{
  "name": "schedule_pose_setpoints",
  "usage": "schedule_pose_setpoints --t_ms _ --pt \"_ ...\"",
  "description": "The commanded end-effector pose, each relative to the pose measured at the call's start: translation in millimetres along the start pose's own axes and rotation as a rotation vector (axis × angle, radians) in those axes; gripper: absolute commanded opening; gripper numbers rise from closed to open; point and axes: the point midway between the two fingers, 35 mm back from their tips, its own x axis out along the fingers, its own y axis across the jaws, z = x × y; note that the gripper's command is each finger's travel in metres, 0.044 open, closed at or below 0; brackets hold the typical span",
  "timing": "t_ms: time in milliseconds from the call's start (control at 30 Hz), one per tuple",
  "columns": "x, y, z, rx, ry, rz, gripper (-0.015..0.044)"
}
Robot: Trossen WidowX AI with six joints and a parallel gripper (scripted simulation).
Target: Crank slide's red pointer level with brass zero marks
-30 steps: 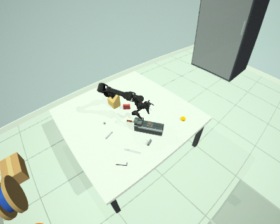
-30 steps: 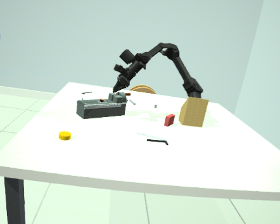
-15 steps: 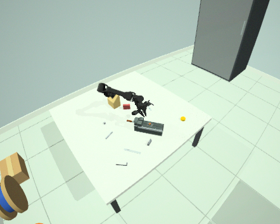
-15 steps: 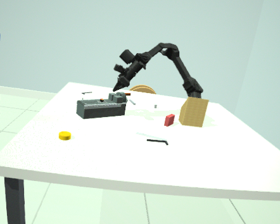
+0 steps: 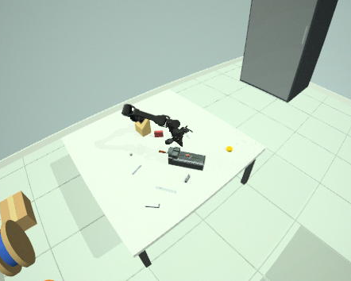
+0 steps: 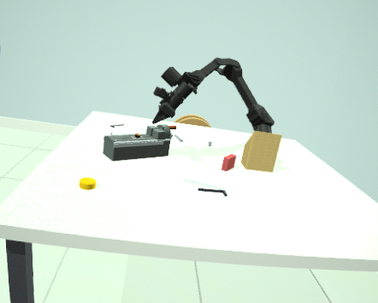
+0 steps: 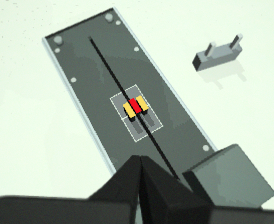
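Note:
The dark grey machine (image 5: 195,160) (image 6: 137,151) (image 7: 83,62) stands on the table. Its red pointer (image 7: 134,106) sits in the slot between two brass marks, the left mark (image 7: 128,110) and the right mark (image 7: 143,103), and looks about level with them. The orange-brown crank handle (image 5: 162,152) (image 6: 172,127) sticks out at the housing end of the machine; it is not visible in the wrist view. My gripper (image 5: 182,144) (image 6: 154,122) (image 7: 138,163) is shut and empty. Its tips point down above the machine near the housing block (image 7: 230,175) and are off the handle.
A grey two-pin block (image 5: 187,178) (image 7: 219,55) lies beside the machine. The table also bears a red block (image 5: 158,133) (image 6: 228,163), a tan block (image 5: 143,128) (image 6: 262,151), a yellow disc (image 5: 229,148) (image 6: 87,183) and a black hex key (image 6: 211,190).

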Motion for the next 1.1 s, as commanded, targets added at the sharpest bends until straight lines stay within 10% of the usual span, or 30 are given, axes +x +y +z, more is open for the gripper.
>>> schedule_pose_setpoints --t_ms 0,133,700,1067 --pt "0.0 0.0 0.0 0.0 0.0 0.0 0.0" --pt "0.0 0.0 0.0 0.0 0.0 0.0 0.0" --pt "0.0 0.0 0.0 0.0 0.0 0.0 0.044" --pt "0.0 0.0 0.0 0.0 0.0 0.0 0.0177"
